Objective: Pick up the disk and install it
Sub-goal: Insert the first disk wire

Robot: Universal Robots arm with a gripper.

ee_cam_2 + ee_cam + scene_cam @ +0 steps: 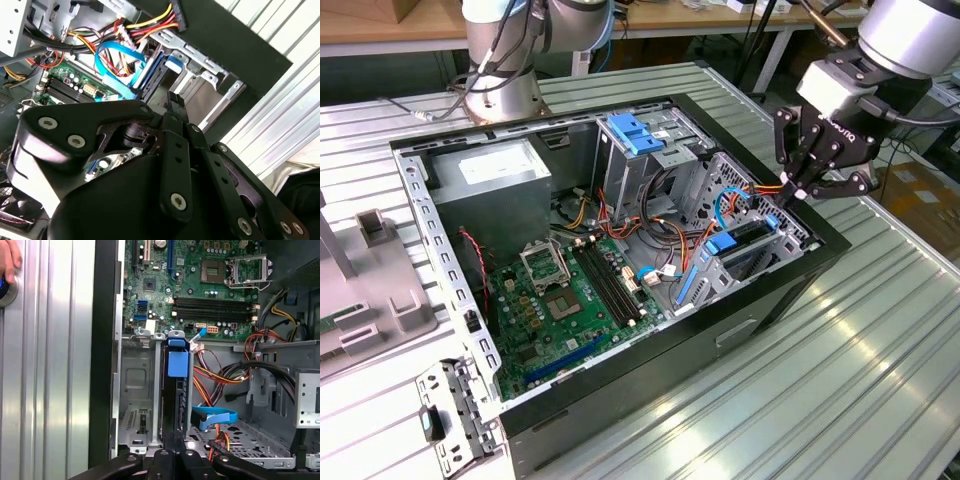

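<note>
Silver slats of the table carry an open black computer case, lying on its side with its inside facing up. Going from the exterior view's left, the grey power supply sits at the case's far left corner. The green motherboard lies along the near left side, and a blue ribbed latch tops the cage at the far edge.

The disk stands on edge in the drive cage at the case's right corner. Its long axis runs along the slot, between the cage's metal walls, and a blue rail shows at its end. In the first wrist view the disk is a dark strip with a blue tab, and an empty silver bay lies just beside it, toward the case's wall.

The gripper hangs directly over the disk's outer end, in line with the slot. Its fingers are drawn together, with the tips close to the disk's upper edge. They do not pinch it, but I cannot tell whether they press on it.

Room is tight, with cage walls on both sides and orange and blue cables close by.
</note>
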